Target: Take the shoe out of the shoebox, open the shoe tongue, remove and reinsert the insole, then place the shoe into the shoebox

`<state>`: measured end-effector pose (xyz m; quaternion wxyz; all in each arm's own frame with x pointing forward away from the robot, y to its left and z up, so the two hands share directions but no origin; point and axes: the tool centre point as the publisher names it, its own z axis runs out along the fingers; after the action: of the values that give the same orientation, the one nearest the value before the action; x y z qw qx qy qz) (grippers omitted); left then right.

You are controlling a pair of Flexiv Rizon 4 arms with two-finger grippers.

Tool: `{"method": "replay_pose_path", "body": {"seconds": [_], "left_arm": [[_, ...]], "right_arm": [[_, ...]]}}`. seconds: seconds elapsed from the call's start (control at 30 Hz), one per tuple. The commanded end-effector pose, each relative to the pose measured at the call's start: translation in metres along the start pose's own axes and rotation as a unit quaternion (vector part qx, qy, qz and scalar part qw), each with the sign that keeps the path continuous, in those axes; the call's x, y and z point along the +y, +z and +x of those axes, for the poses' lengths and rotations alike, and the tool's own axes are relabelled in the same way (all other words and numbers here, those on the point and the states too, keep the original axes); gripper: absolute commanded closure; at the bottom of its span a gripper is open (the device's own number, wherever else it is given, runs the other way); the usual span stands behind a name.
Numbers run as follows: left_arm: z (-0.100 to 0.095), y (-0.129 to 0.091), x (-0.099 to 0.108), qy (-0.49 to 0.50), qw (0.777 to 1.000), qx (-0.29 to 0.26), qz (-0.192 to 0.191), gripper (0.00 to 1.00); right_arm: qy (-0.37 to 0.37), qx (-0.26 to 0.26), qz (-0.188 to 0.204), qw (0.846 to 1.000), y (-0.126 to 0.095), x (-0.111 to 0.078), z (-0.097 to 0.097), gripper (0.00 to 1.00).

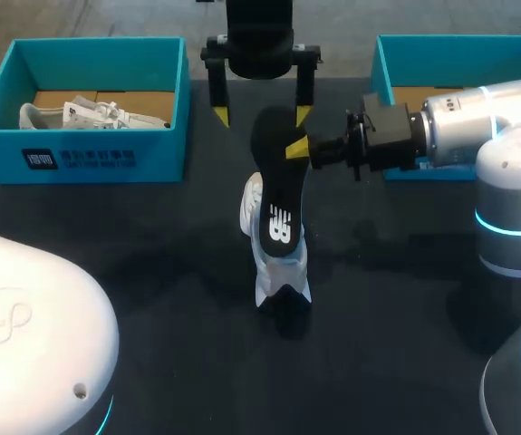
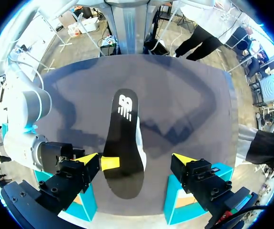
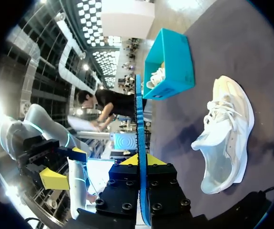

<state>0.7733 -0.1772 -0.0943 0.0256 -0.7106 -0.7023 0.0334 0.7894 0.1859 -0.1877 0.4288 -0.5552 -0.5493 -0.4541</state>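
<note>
The right arm's fingers (image 1: 294,148) (image 3: 149,160) are closed tight on a black foam insole (image 1: 275,195) (image 2: 122,143) (image 3: 138,119), pinching its side edge near the broad far end. They hold it in the air over the middle of the dark desk (image 1: 151,272). The insole slopes down toward the near edge, and its printed narrow end hangs over a white lace-up sneaker (image 1: 278,265) (image 3: 225,129) that sits on the desk near the middle. I cannot tell whether the insole touches the shoe.

The left arm's fingers (image 1: 219,116) (image 2: 86,158) hang above the insole's far end. They are spread wide, one on each side of it, and hold nothing.

A teal cardboard shoebox (image 1: 106,159) (image 3: 172,62) stands at the desk's far left corner with a second white shoe (image 1: 88,113) inside. Another teal shoebox (image 1: 396,54) stands at the far right edge, behind the right arm.
</note>
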Motion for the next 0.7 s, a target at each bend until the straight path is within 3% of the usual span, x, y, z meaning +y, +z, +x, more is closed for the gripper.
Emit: {"method": "replay_pose_path", "body": {"seconds": [0.03, 0.47, 0.7], "left_arm": [[0.0005, 0.0000, 0.0004, 0.000, 1.000, 0.000, 0.000, 0.00], [0.0005, 0.0000, 0.0004, 0.000, 1.000, 0.000, 0.000, 0.00], [0.0092, 0.0034, 0.0076, -0.010, 0.995, -0.103, 0.001, 0.00]], "right_arm": [[0.004, -0.017, -0.003, 1.000, -0.0039, -0.0020, 0.0083, 1.00], [0.009, -0.015, -0.012, 1.000, -0.0030, -0.0016, 0.0069, 1.00], [0.009, -0.012, -0.011, 1.000, -0.0040, 0.0005, 0.0081, 1.00]]}}
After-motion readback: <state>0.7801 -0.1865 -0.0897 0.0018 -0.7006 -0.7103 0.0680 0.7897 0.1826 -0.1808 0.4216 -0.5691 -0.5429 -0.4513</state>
